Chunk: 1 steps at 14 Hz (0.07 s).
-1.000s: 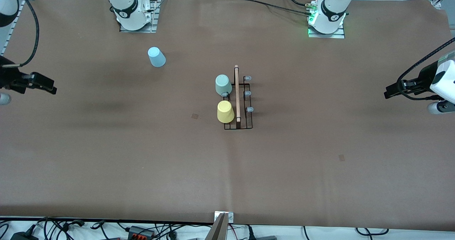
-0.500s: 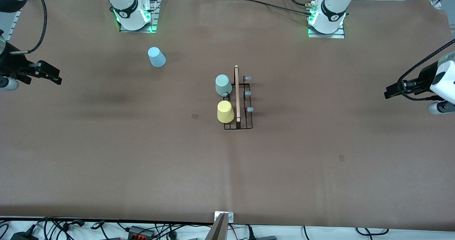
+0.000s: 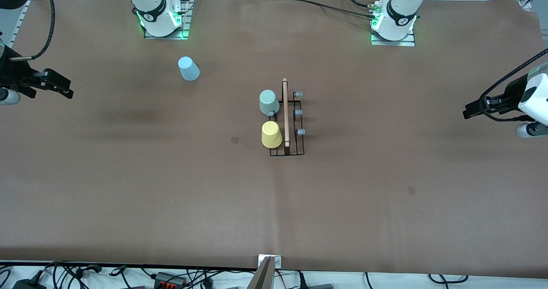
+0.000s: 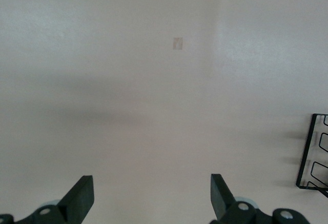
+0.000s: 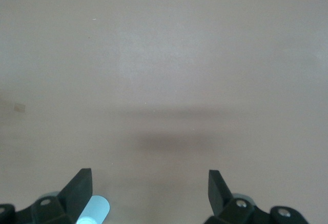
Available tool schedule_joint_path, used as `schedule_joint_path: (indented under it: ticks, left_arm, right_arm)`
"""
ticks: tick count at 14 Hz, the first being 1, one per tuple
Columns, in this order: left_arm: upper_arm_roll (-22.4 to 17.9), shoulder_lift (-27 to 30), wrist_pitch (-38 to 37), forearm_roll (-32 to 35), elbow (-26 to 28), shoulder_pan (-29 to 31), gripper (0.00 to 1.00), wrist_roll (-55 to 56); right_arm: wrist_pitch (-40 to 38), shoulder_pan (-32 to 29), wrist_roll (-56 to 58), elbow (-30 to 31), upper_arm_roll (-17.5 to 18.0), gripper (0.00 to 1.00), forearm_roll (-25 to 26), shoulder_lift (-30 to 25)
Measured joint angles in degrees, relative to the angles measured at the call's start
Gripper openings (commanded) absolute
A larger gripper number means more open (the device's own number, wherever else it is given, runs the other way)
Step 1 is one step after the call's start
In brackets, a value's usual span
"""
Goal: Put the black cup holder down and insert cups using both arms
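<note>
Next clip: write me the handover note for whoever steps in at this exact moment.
Left gripper: open, empty, waiting over bare table at the left arm's end.
Right gripper: open, empty, over the table at the right arm's end.
Black cup holder: standing mid-table.
Mint-green cup and yellow cup: upside down on the holder's prongs, on the side toward the right arm's end.
Light blue cup: upside down on the table, nearer the right arm's base.
Done: holder placed, two cups on.
Left: put the light blue cup on a free prong; four show bare.
</note>
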<state>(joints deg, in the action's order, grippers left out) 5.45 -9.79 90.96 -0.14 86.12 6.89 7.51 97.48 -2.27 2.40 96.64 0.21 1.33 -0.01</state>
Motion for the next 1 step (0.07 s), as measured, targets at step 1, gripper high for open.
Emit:
schedule_joint_path:
  ticks: [1]
  left_arm:
    - [0.0,0.0,0.0,0.0,0.0,0.0,1.0,0.0]
  right_arm:
    - [0.0,0.0,0.0,0.0,0.0,1.0,0.0,0.0]
